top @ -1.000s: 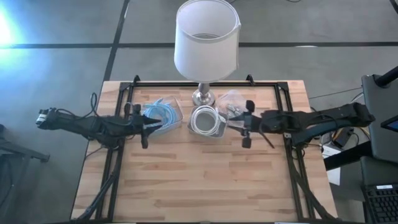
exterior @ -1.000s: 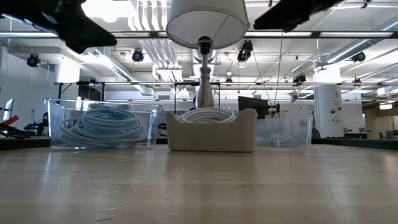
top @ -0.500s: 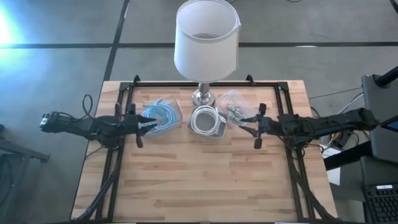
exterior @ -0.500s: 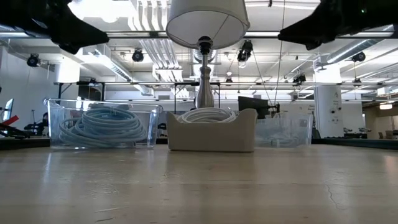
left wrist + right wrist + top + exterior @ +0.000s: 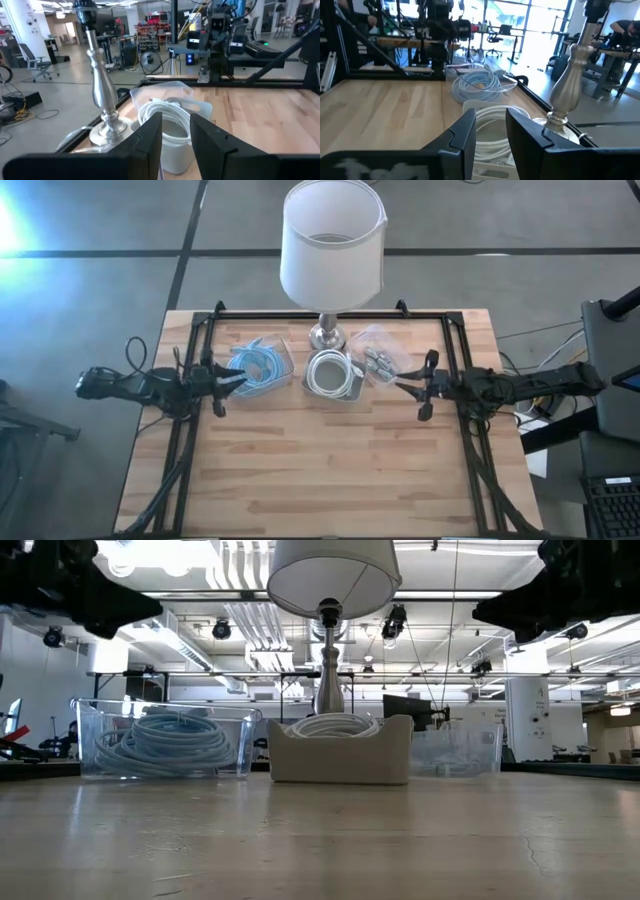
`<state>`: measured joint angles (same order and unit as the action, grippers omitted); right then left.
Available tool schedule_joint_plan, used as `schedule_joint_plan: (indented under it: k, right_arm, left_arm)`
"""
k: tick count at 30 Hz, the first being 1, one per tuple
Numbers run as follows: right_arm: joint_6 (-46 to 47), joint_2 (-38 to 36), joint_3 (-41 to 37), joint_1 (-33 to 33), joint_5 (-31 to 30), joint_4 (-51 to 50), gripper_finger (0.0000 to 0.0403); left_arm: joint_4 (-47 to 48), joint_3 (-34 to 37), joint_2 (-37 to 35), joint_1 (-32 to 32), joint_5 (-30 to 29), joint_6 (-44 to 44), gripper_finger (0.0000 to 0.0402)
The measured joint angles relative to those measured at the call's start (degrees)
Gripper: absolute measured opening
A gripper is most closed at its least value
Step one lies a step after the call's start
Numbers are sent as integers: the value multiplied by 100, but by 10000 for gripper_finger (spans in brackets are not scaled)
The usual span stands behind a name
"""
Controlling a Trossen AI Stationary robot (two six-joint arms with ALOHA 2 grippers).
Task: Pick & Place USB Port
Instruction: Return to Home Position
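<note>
A clear bin [image 5: 376, 352] at the far right of the row holds small metal and dark parts; I cannot make out a single USB port among them. My left gripper [image 5: 240, 378] hovers at the table's left, above the near edge of the clear bin of blue cable [image 5: 258, 365]. Its fingers are a little apart and empty, as its wrist view [image 5: 176, 125] shows. My right gripper [image 5: 402, 383] hovers at the table's right, just near of the clear parts bin. Its fingers are a little apart and empty, as its wrist view [image 5: 490, 125] shows.
A beige bin with a white cable coil [image 5: 332, 373] stands between the two clear bins. A lamp with a white shade [image 5: 333, 240] stands on its metal base [image 5: 326, 335] behind them. A black frame [image 5: 190, 430] runs along the table's sides. Bare wood [image 5: 320, 470] lies toward the near edge.
My left gripper has drawn back toward the table's left edge, and my right gripper toward the right edge, both away from the middle bin. The bins and the lamp have stayed where they were.
</note>
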<state>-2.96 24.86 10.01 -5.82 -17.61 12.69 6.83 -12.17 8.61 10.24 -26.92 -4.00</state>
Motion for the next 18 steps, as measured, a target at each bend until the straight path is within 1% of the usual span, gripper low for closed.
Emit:
schedule_joint_plan:
  k: [8,18]
  right_arm:
    - [-8,-539,-227,2,-7,6,105]
    - [-2,-1151,-643,2,-39,9,91]
  left_arm:
    - [-103,452,-827,0,2,-25,104]
    - [-106,679,-856,2,23,-23,104]
